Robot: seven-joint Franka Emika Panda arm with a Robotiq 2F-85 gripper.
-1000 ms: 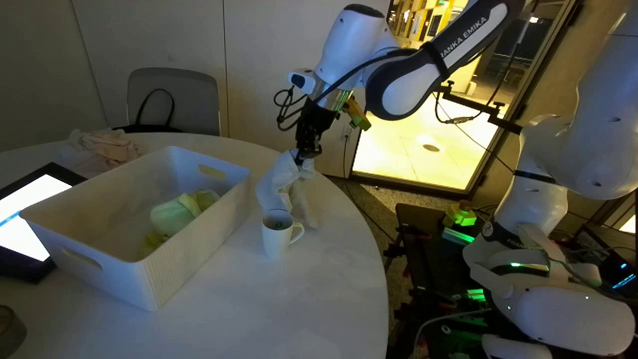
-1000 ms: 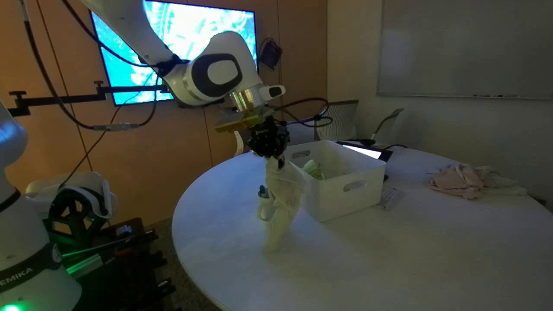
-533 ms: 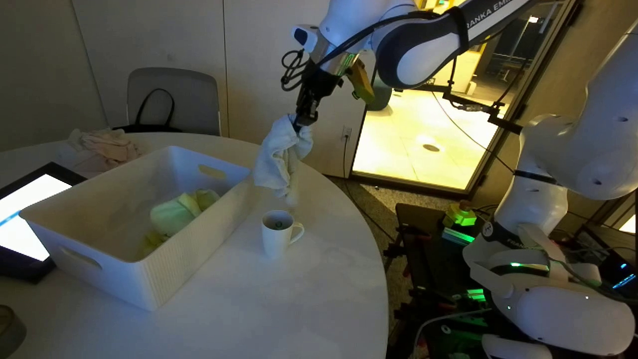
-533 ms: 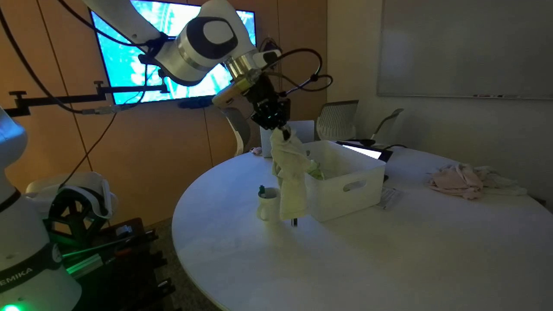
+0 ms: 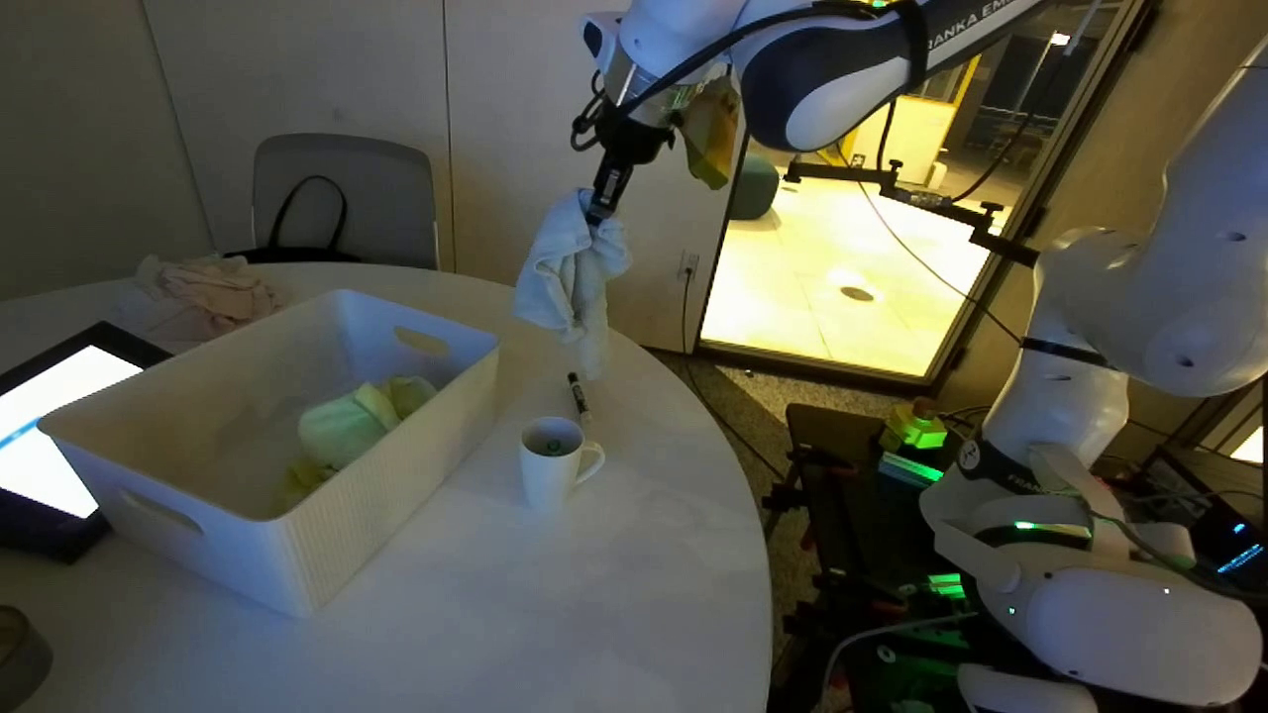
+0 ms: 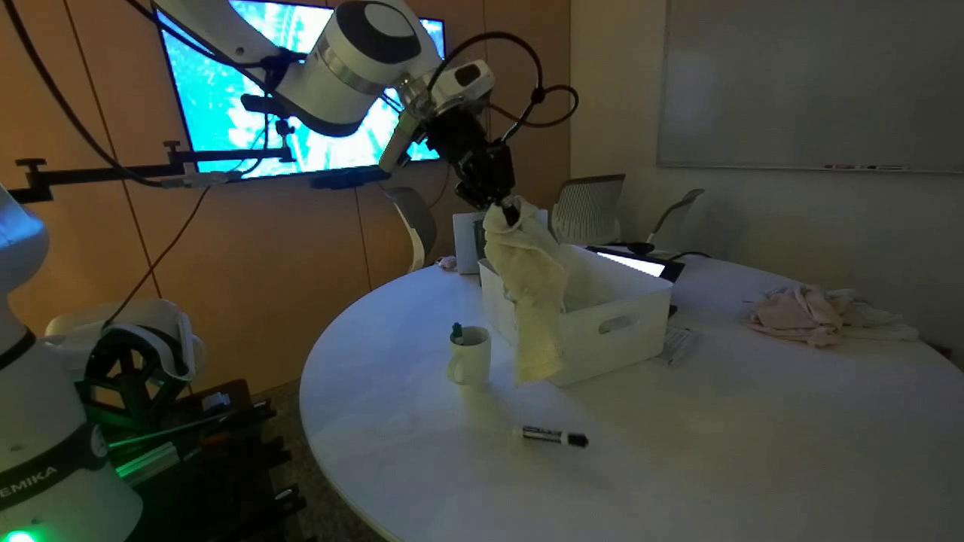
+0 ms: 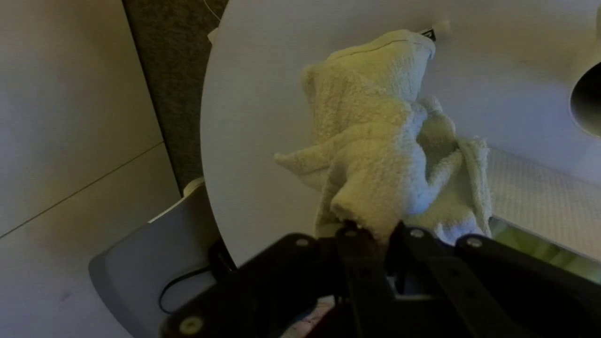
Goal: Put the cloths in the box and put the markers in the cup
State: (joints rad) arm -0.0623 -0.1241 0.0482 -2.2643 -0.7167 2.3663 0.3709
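My gripper (image 5: 600, 210) is shut on a white cloth (image 5: 567, 282), which hangs above the table. In the wrist view the cloth (image 7: 371, 136) bunches between the fingertips (image 7: 375, 237). In an exterior view the cloth (image 6: 533, 290) hangs in front of the white box (image 6: 629, 346). A yellow-green cloth (image 5: 352, 426) lies inside the box. A black-and-white marker (image 6: 553, 436) lies on the table; it also shows in an exterior view (image 5: 579, 394) behind the white cup (image 5: 550, 480). A green-tipped thing, probably a marker (image 6: 456, 332), stands in the cup. Pink and white cloths (image 6: 798, 316) lie beyond the box.
A lit tablet (image 5: 59, 436) stands beside the box. A roll of tape (image 5: 22, 654) sits at the near table edge. A grey chair (image 5: 347, 198) with a black bag stands behind the round table (image 5: 555, 614).
The gripper has lifted the white cloth off the table and moved it toward the box side. The marker that was hidden under or behind the cloth now shows on the table.
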